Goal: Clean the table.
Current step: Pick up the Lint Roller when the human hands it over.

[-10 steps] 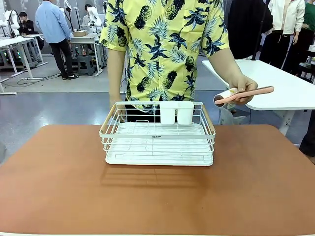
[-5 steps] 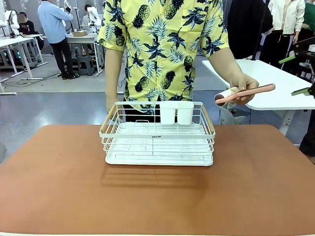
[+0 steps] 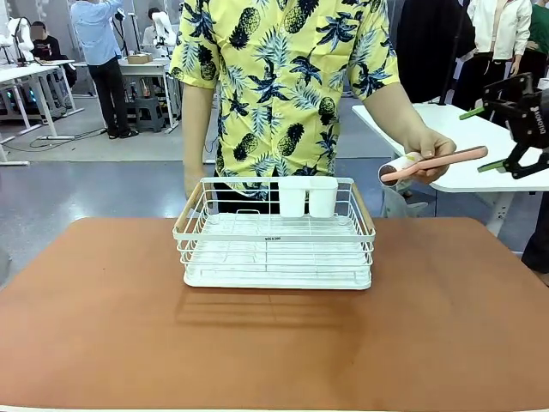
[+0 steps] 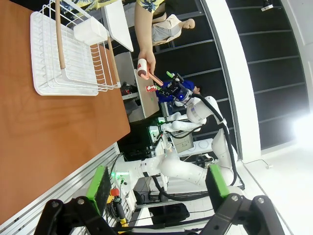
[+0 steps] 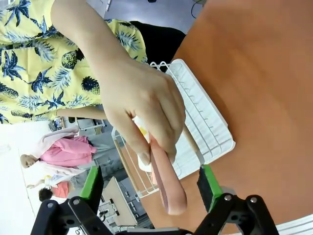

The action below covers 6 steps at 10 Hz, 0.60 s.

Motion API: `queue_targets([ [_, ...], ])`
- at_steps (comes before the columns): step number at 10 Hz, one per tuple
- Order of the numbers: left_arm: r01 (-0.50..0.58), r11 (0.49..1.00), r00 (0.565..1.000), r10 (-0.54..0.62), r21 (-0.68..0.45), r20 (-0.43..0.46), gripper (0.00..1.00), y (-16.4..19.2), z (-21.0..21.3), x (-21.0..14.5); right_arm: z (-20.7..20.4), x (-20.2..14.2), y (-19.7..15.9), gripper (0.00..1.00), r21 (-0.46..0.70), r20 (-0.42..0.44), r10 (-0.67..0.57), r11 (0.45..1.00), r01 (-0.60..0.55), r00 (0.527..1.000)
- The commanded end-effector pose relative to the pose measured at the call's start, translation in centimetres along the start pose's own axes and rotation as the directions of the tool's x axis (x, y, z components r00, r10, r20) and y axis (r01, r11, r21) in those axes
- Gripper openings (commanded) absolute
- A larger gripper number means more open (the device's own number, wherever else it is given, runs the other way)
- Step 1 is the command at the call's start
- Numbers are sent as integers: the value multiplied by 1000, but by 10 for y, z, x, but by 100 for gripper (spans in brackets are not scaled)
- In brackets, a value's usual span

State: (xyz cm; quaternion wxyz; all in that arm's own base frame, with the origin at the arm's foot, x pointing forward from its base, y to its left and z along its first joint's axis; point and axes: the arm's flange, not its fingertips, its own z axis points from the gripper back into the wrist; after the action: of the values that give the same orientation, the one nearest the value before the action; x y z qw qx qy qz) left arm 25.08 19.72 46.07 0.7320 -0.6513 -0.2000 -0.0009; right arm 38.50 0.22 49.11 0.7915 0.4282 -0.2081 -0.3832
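the reddish-brown tabletop (image 3: 446, 335) spans the whole foreground of the front view. a white wire rack (image 3: 274, 257) stands on it at the middle, toward the far edge, with two white cups (image 3: 306, 196) in its back row. the person at the far side holds a lint roller (image 3: 446, 160) in one hand (image 3: 426, 142), with the pink handle pointing toward the robot's right. the hold is beyond the far right corner of the tabletop, in front of a white side table (image 3: 515, 184). the right pincer (image 3: 480, 139) stands open, jaws wide, just beside the free end of the handle. in the right wrist view the handle tip lies between the two green pads (image 5: 92, 182) without touching either. the left pincer (image 4: 156, 183) is also open, holds nothing, and stands well clear of the rack. step in hand, as judged: handover of the roller, ahead of any wiping. the next move calls for a short advance, so that the bare stretch of handle past the person's fingers (image 5: 146, 156) sits between the pads. then close the jaws and wait for the hand to let go. that bare stretch is short, so the fingers are at risk of being pinched. for the wiping itself, the tabletop lies bare to the left, right and near side of the rack. the rack blocks the far middle strip, and the pale front edge limits each pass.
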Motion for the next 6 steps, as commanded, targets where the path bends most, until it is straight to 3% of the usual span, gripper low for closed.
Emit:
queue_targets([
  [1,8,1000,1000,-7,-18,2,100,-2,3,-1,-12,-27,-30,100,20,33,31,999,-32,999],
  [6,8,1000,1000,-7,-18,2,100,-2,3,-1,-24,-22,-40,100,43,28,20,999,-21,999],
])
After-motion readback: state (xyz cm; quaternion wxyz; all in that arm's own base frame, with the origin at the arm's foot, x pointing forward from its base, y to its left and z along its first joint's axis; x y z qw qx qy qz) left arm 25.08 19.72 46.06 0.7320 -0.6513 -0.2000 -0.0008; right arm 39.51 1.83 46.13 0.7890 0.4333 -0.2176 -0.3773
